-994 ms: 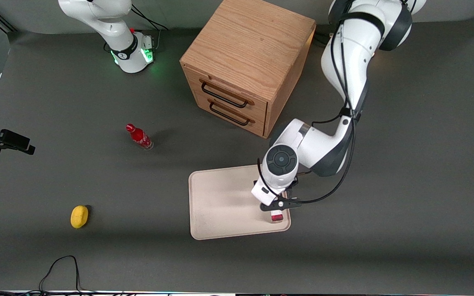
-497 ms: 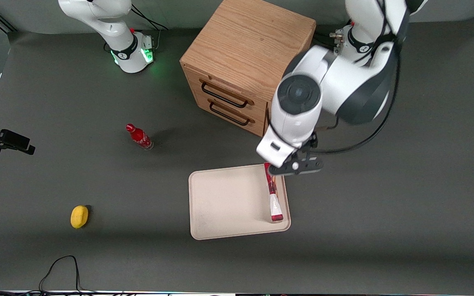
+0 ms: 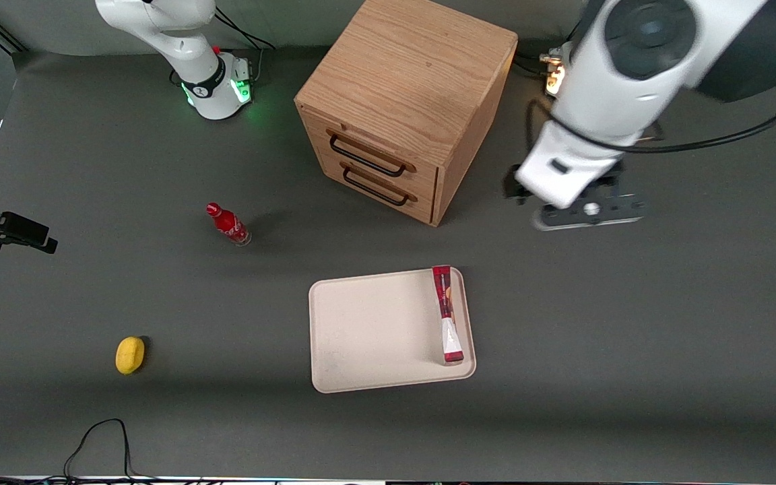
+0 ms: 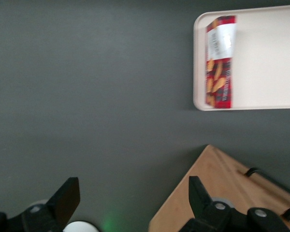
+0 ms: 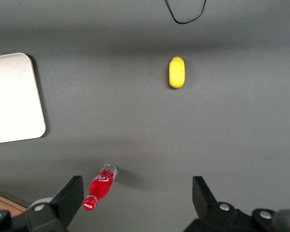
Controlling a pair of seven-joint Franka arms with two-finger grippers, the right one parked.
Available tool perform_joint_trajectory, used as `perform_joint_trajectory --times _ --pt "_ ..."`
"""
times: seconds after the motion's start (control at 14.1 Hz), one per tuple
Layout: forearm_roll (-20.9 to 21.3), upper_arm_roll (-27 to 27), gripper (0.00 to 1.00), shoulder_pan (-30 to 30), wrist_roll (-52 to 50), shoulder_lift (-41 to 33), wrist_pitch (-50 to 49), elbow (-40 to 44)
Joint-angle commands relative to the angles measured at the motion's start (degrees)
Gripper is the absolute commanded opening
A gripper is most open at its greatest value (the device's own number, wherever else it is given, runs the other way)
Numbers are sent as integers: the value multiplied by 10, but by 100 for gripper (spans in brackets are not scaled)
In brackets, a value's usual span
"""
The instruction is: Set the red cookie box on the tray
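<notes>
Tool (image 4: 130, 203) released, high above table; wrist view shows red cookie box (image 4: 219, 62) face, on tray (image 4: 270, 53).

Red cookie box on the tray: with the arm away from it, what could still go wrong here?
The red cookie box lies on the tray right along the rim nearest the working arm, one end at a corner, so a nudge to the tray might tip it over the low rim. The gripper is open, high beside the wooden drawer cabinet; a careless retreat could graze it.
</notes>
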Motion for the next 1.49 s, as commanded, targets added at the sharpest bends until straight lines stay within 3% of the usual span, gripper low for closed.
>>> perform_joint_trajectory --times 0.0,0.78,1.42 --pt "-1 -2 100 58 76 -95 50 -144" --pt "-2 -1 100 209 234 -117 101 -207" --pt "-23 20 100 222 253 -106 120 -192"
